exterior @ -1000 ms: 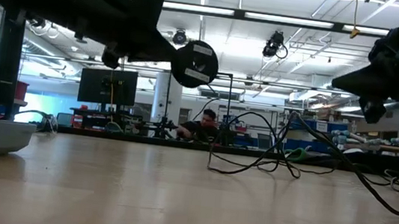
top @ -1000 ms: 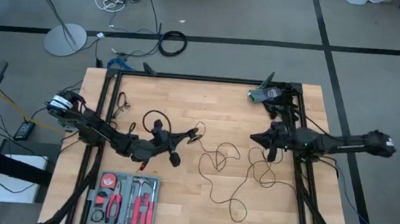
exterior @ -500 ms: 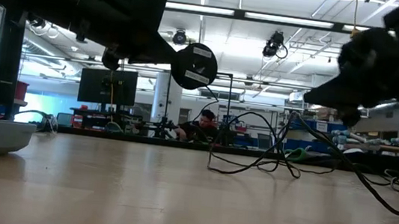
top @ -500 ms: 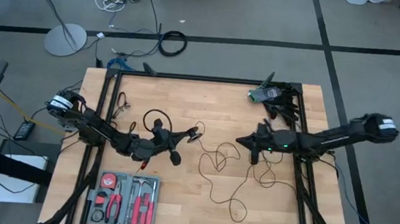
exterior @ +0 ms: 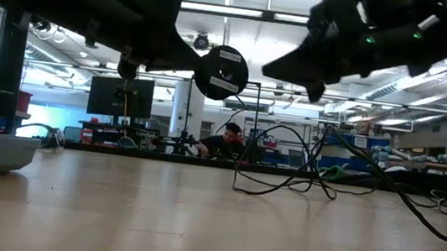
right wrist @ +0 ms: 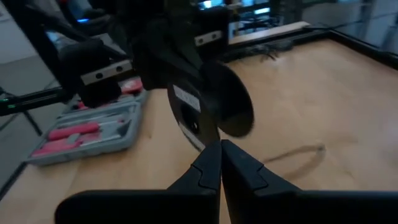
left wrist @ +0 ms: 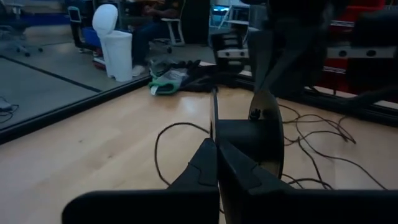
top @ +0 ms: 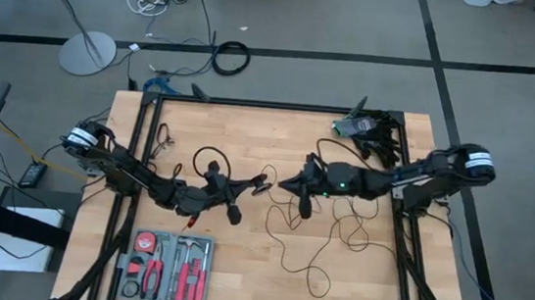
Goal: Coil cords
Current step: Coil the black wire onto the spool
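Left hand [top: 262,182] raised off the wooden table [top: 289,132] near its middle, closed on the round black puck [exterior: 221,72], held on edge well clear of the surface in the low view. Seen from the left wrist, same puck [left wrist: 252,146] pinched between the 2 dark fingers [left wrist: 205,168], thin black cord [left wrist: 163,146] trailing from it in a curve onto the table.

Right hand [top: 289,184] stretched across the table just beside the left hand, tips pointed at the puck, airborne in the low view [exterior: 285,65]. Fingers [right wrist: 208,168] pressed together with nothing between them, puck [right wrist: 214,106] hanging right ahead with a white label on its face. Cannot tell whether the tips touch the puck.

Rest of the cord [top: 323,236] lying in loose, uncoiled loops on the table toward the right and front of centre, 1 strand running toward the front edge but turning back short of it; in the low view, those loops [exterior: 302,173] arching up off the surface behind the hands. Another small loop of cord [top: 210,156] just behind the left arm.

Grey tool tray [top: 170,267] with red-handled tools at the front left corner. Dark bundle of gear [top: 363,130] at the back right corner. Person [exterior: 223,141] seated far off in the room beyond the table
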You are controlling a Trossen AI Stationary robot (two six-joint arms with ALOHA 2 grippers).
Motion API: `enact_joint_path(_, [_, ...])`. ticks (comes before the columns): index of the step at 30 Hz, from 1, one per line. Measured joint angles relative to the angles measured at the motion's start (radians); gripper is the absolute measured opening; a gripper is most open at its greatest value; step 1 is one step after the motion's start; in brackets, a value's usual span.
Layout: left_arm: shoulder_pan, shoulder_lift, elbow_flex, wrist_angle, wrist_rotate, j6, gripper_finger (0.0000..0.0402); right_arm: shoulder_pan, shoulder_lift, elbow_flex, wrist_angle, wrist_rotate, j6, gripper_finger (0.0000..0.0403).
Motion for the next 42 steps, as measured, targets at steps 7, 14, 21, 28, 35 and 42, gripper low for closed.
enact_joint_path(7, [0.000,0.000,0.000,-0.012,0.019,0.000,0.0000,-0.012,0.051,0.037,-0.001,-0.044,-0.036,0.0029])
enact_joint_path(14, [0.000,0.000,0.000,-0.015,0.053,0.000,0.0000,-0.011,0.045,0.037,0.028,-0.085,-0.094,0.0053])
enact_joint_path(21, [0.022,0.000,0.000,-0.038,0.130,-0.036,0.0000,0.001,0.045,0.037,0.029,-0.110,-0.114,0.0079])
enact_joint_path(28, [0.059,0.000,0.008,-0.051,0.224,-0.058,0.0000,0.009,0.045,0.037,0.021,-0.123,-0.114,0.0083])
enact_joint_path(35, [0.077,0.000,0.060,-0.102,0.252,-0.028,0.0000,0.010,0.045,0.037,-0.010,-0.108,-0.114,0.0083])
enact_joint_path(42, [0.081,0.000,0.075,-0.103,0.241,-0.020,0.0000,0.011,0.045,0.037,-0.010,-0.109,-0.124,0.0025])
